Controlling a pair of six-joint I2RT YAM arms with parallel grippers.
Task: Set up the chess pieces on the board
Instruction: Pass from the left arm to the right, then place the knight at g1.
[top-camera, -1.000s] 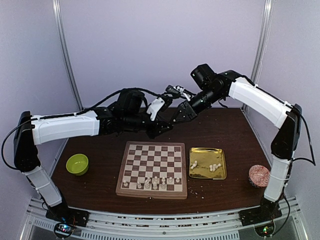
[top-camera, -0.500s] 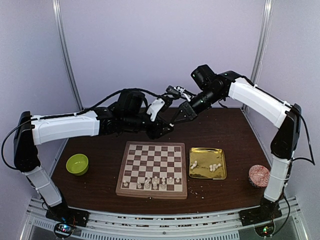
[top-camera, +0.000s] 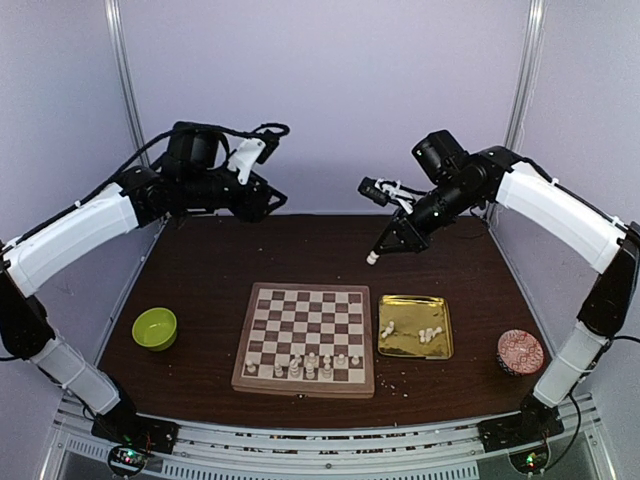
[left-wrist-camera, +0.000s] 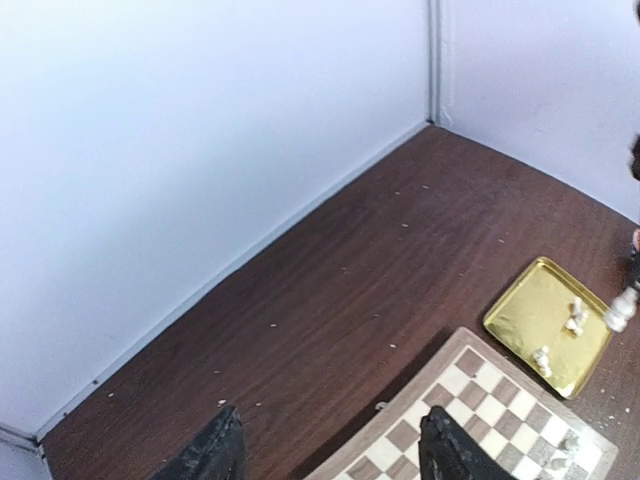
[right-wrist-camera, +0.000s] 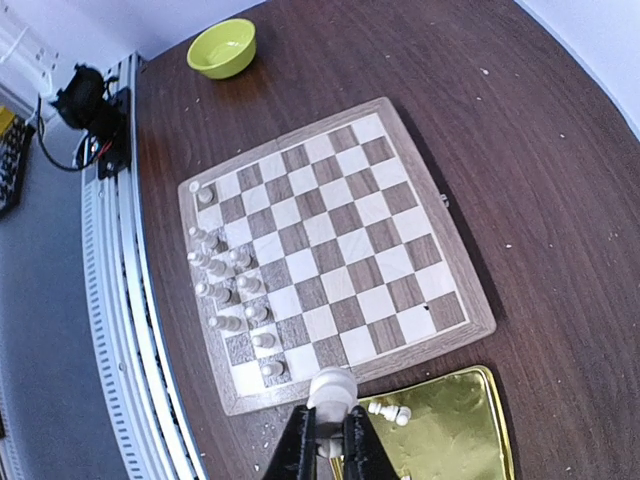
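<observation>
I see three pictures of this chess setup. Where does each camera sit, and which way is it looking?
Top external: fixed high behind the bases, looking down over the table; both arms show.
Left wrist: on the left arm, facing down at the table's far corner; its open left gripper shows below.
Right wrist: on the right arm, looking down on the board; the right gripper pinches a chess piece.
Shared: all three show the board and gold tray.

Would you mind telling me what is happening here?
The right pincer is shut on a white chess piece, held up in the air near the board. The left pincer is open and empty, raised at the back left. Several pieces stand on the board's near rows; others lie in the gold tray.
</observation>
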